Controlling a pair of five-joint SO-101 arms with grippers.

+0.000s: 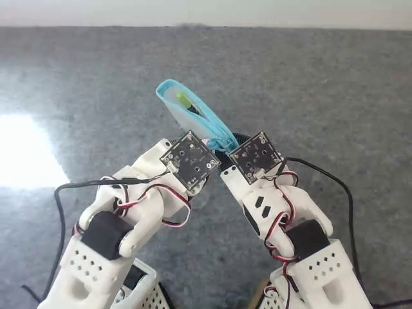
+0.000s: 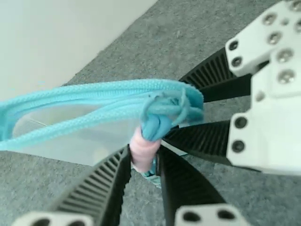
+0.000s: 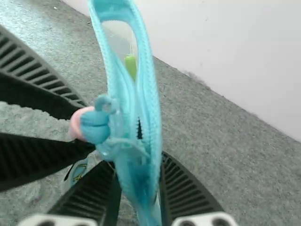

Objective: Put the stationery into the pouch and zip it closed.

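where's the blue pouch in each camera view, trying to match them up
High view: the pouch lies just above centre, slanting away from where both arms meet.
Left wrist view: it runs crosswise beyond the left gripper, which pinches the pink tab at its end.
Right wrist view: edge-on, clamped in the right gripper.
Shared landmark: the knotted blue cord, in both wrist views.

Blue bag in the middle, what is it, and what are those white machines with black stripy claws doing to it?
Those are two white robot arms at a grey table. One picture looks down from above; the other two come from cameras on each wrist. The blue thing is a zip pouch with a green stationery piece inside. The left end effector pinches the pink zipper pull; the right end effector grips the pouch's end.
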